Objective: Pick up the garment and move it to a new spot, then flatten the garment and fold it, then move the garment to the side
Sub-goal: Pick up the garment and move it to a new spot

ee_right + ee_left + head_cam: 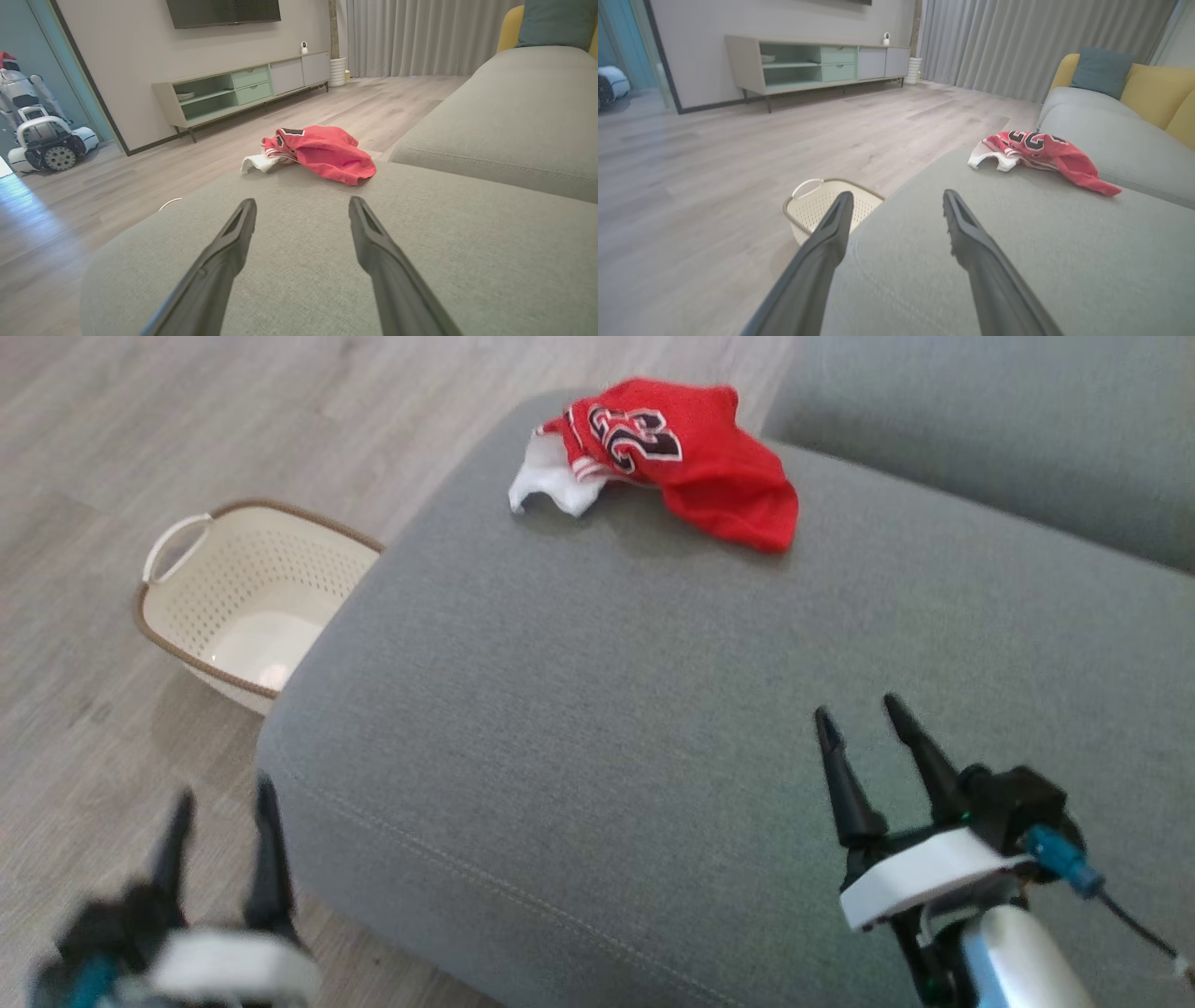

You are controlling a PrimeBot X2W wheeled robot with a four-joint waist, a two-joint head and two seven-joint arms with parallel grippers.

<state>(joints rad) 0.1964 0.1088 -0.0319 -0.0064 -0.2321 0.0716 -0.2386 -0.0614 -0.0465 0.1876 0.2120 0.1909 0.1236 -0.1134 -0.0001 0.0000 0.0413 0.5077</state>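
The garment (691, 457) is a crumpled red jersey with dark numbers and a white part, lying at the far end of the grey sofa cushion (597, 709). It also lies ahead in the left wrist view, garment (1045, 151), and in the right wrist view, garment (322, 154). My left gripper (224, 793) hangs open at the lower left, beside the cushion's near corner over the floor. My right gripper (859, 709) is open above the near right of the cushion. Both are far from the garment and hold nothing. Open fingers frame each wrist view: left gripper (896, 198), right gripper (301, 203).
A cream perforated basket (238, 593) stands on the wood floor left of the cushion. Another grey sofa seat (990, 429) lies behind, with yellow and teal cushions (1148, 84). A low cabinet (243, 91) lines the far wall, and another robot (37, 126) stands by the doorway.
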